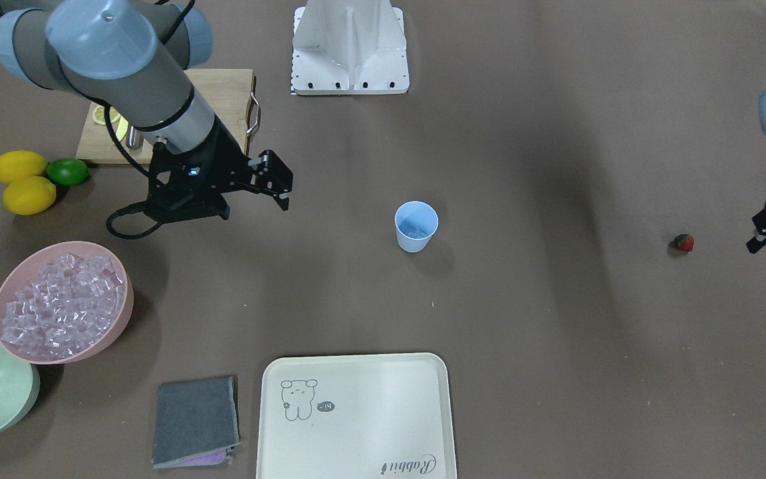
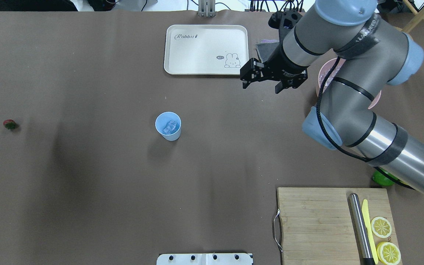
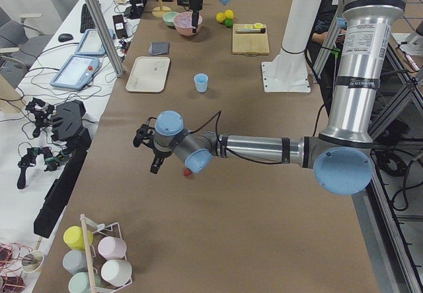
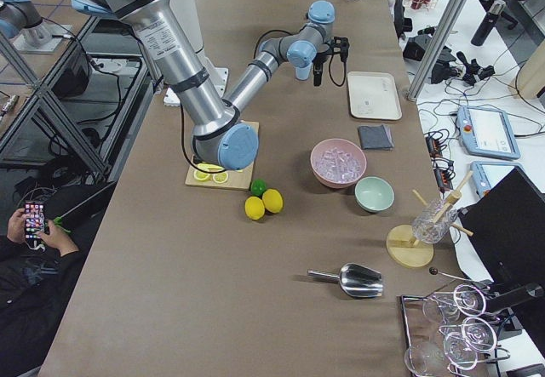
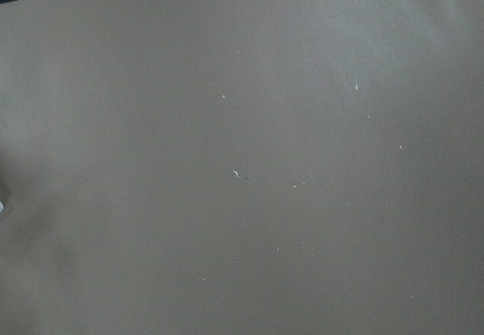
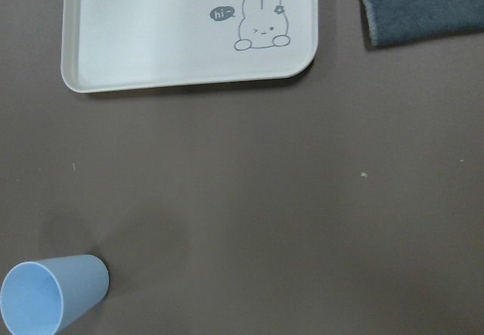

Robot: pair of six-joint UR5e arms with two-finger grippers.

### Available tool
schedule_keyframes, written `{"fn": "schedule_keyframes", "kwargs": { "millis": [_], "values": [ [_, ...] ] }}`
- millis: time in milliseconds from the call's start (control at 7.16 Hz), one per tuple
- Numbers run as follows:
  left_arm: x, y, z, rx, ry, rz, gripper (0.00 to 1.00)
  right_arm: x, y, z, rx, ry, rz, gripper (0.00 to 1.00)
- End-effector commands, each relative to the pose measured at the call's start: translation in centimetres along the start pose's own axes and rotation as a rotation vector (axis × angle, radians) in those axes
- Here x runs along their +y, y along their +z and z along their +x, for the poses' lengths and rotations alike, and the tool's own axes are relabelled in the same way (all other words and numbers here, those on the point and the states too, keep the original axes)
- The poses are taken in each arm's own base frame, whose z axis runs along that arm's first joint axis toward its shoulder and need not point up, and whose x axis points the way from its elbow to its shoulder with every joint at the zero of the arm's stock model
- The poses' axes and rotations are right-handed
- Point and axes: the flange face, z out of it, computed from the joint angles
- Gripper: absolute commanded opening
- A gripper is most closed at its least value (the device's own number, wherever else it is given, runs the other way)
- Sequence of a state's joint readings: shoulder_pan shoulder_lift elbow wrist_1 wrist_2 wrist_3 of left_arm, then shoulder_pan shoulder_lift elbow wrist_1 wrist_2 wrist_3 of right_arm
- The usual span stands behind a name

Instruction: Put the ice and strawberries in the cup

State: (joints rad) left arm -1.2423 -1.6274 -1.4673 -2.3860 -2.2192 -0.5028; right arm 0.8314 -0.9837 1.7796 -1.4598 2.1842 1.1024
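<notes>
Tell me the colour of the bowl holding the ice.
Pink. The bowl of ice shows best in the front-facing view.

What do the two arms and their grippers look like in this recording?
The right arm and left arm are alike: silver-grey tubes with light-blue caps on the joints, a black cable running along each. Black bands strap the right one's cable. The right gripper and left gripper are black and two-fingered; a small blue light shows at the right gripper's base.
</notes>
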Motion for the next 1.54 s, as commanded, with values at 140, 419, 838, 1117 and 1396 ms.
{"fn": "schedule_keyframes", "kwargs": {
  "millis": [140,419,838,1117,1396],
  "values": [
    [7.0,6.0,4.2,-0.025,0.014,-0.003,0.98,0.1,-0.4,2.7,-0.018,-0.008,0.019,0.99],
    [8.4,7.4,4.8,-0.024,0.031,-0.037,0.97,0.3,-0.3,3.1,-0.015,-0.008,0.017,0.99],
    [9.2,8.3,4.4,-0.034,0.035,-0.060,0.67,0.2,-0.3,3.0,-0.015,-0.010,0.017,0.99],
    [8.6,8.6,4.7,-0.030,0.037,-0.058,0.02,0.2,-0.1,3.0,-0.013,-0.009,0.015,0.99],
    [7.5,7.8,5.1,-0.014,0.031,-0.049,0.00,0.2,-0.2,2.9,-0.015,-0.010,0.017,0.99]
  ]
}}
